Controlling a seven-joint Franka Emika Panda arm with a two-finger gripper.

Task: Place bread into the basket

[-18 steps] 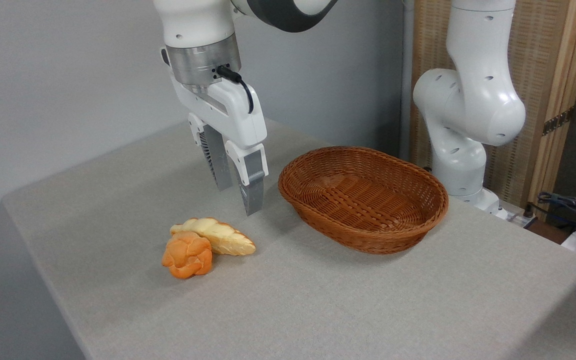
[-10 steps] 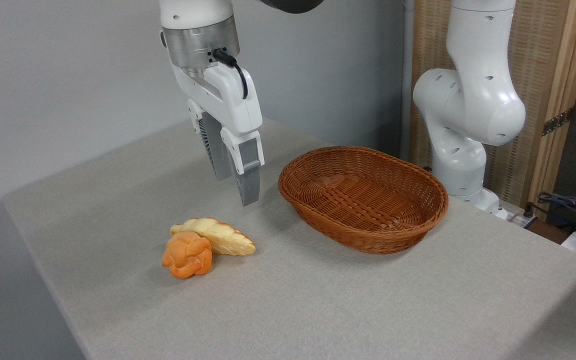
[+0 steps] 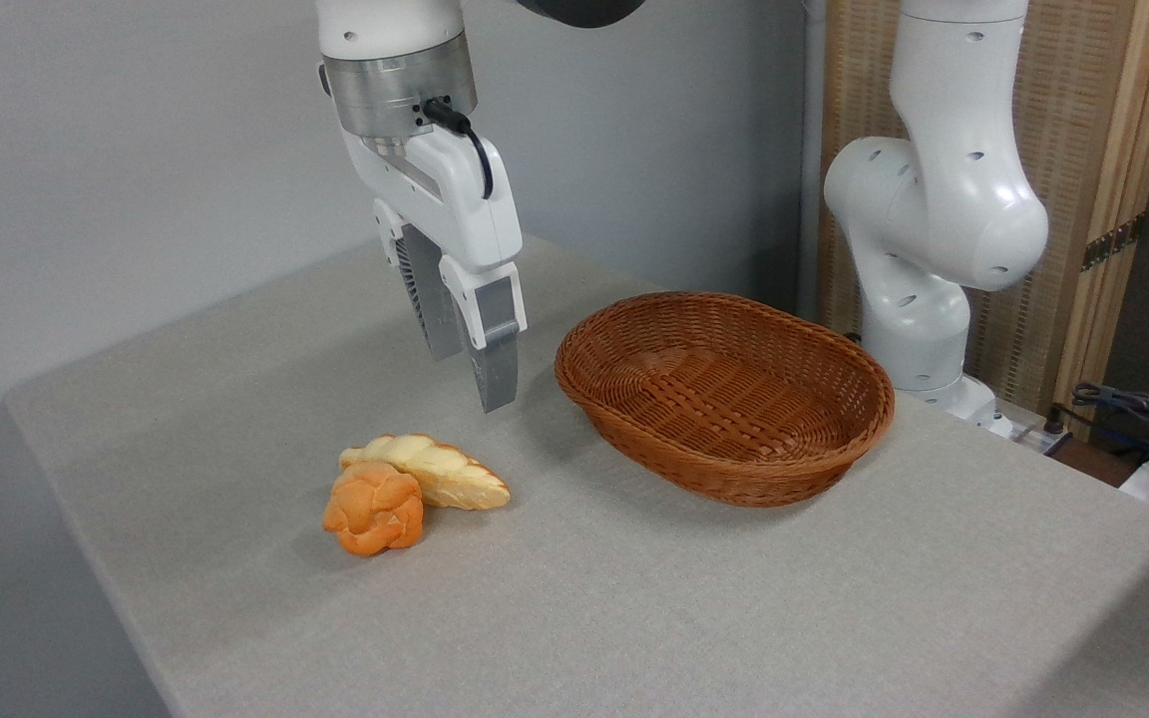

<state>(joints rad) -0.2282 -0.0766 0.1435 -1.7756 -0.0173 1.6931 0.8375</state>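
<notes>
On the grey table point(image 3: 634, 618), the bread point(image 3: 374, 510) sits near the front left, a small orange knotted bun touching the pale braided loaf point(image 3: 427, 469) that lies just behind and to its right. Nothing grips it. The basket point(image 3: 724, 394) stands well apart to the right and holds nothing, so no part of the transfer is done yet.

Above the table, between the buns and the basket, the gripper point(image 3: 475, 371) hangs in the air with its fingers pointing down. From this angle the two fingers overlap, with only a narrow gap visible at most, but the claw is open. It carries nothing and touches nothing.

By this reading the task is at its start: the approach to the bread is under way at best. What is left is the whole job: coming down over the orange bun, closing on it without catching the loaf that leans against it, lifting, carrying it right over the wicker rim, and letting go inside.
</notes>
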